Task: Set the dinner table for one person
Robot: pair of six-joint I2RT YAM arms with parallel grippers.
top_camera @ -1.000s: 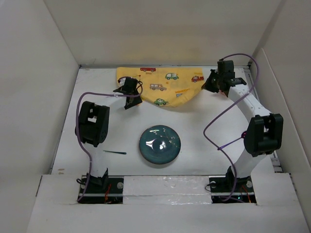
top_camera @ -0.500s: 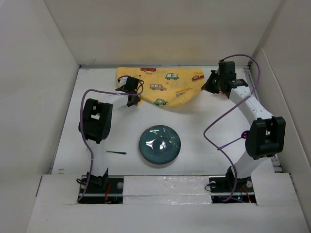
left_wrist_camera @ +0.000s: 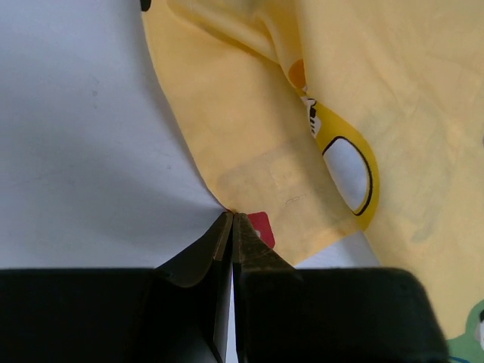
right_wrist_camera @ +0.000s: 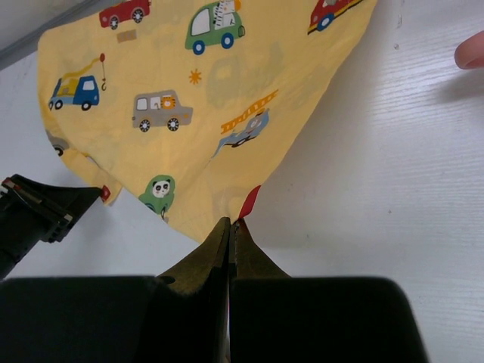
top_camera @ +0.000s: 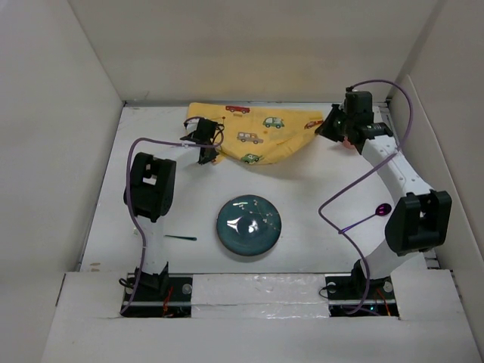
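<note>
Worktop (top_camera: 318, 197) fills the white-walled enclosure, with the yellow car-print placemat (top_camera: 257, 136) at its far side. Left claw (left_wrist_camera: 231, 219) is clenched on the placemat's left edge, and right claw (right_wrist_camera: 230, 225) is clenched on its right corner.

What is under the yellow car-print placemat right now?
Only the white table shows around the edges of the placemat. The left fingers and the right fingers each pinch a near corner of it. Anything beneath the cloth itself is covered and cannot be seen.
</note>
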